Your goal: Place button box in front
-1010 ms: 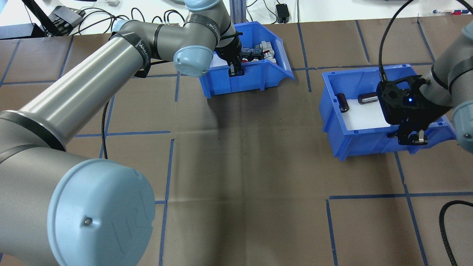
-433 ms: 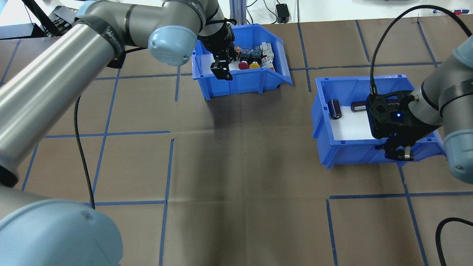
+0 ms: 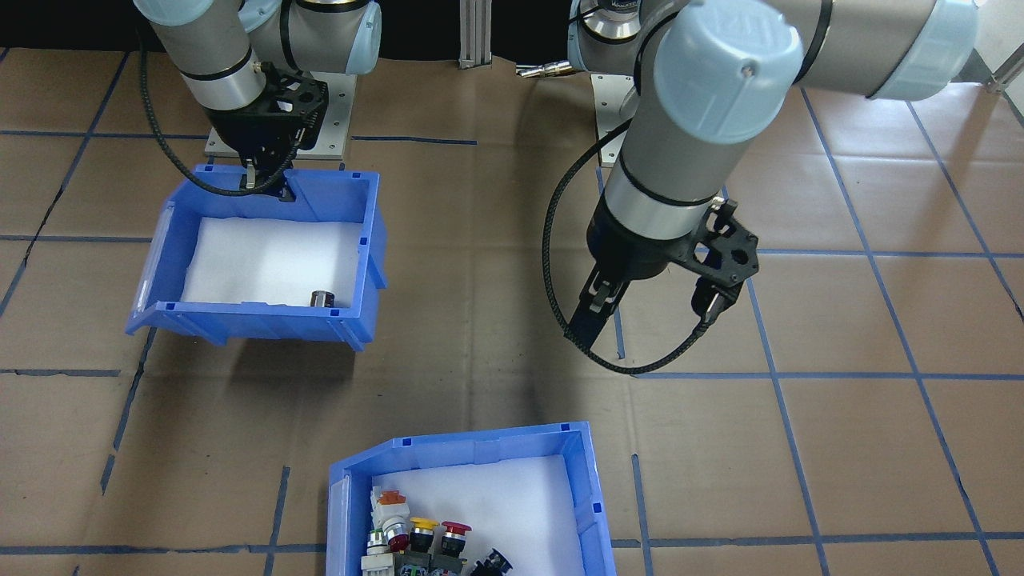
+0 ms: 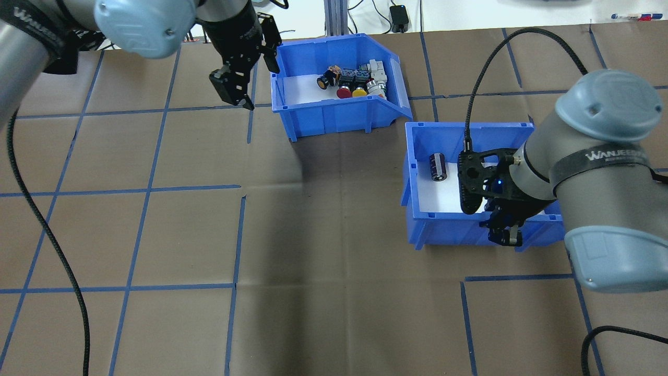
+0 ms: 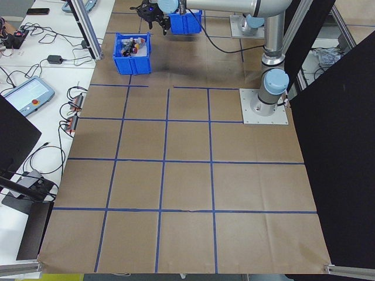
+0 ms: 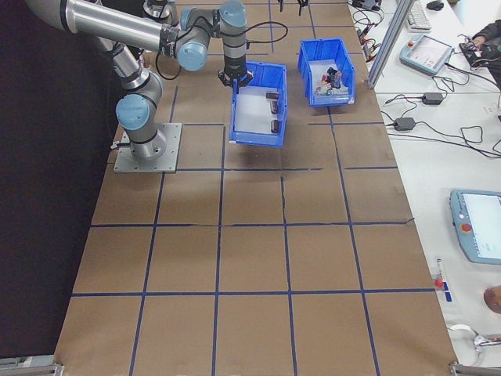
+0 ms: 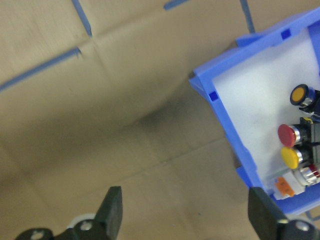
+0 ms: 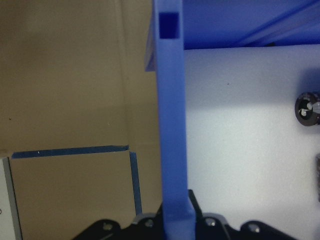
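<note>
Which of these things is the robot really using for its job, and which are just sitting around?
For the job:
button box
left gripper, open, beside that box
right gripper, shut on the other blue bin
other blue bin

Just around:
dark cylinder inside that bin
brown table cover

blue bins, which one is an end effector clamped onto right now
The bin with the dark cylinders: the right end effector is shut on its near wall. The button box stands free, the left end effector open beside it.

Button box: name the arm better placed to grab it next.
Left. Its tool hangs open and empty right beside the button box; the right tool is shut on the other bin's wall.
</note>
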You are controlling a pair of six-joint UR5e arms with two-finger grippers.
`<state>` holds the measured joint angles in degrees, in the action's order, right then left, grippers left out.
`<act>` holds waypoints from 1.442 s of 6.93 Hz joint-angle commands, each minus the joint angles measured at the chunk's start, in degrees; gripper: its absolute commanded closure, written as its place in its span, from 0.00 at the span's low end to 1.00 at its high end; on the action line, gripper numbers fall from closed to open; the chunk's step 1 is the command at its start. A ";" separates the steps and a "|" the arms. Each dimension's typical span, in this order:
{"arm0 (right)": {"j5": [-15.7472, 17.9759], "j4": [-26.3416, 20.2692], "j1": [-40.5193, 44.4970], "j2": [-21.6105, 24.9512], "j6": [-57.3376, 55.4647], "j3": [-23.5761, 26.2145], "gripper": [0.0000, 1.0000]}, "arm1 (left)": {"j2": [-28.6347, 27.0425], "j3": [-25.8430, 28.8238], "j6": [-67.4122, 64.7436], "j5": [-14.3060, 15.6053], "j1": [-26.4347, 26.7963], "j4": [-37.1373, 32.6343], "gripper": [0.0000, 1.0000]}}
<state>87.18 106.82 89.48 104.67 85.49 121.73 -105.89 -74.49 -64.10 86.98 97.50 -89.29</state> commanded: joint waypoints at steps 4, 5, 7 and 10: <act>3.42 12.51 20.79 -6.92 -17.54 2.64 0.98 | 9.55 0.57 49.16 8.56 -7.49 -9.94 0.00; 3.43 14.89 23.35 -8.59 -20.08 2.64 0.98 | 11.47 0.22 57.43 8.47 -7.06 -11.34 0.00; 3.61 18.84 27.92 -11.41 -24.65 2.64 0.98 | 13.86 -0.39 65.73 7.86 -6.79 -12.40 0.00; 3.69 25.80 31.54 -15.72 -29.42 2.55 0.98 | 17.53 -10.37 72.53 4.52 -7.67 -7.26 0.00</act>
<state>90.75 130.73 119.51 90.31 57.18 124.29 -90.69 -80.30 7.20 92.31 89.93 -100.06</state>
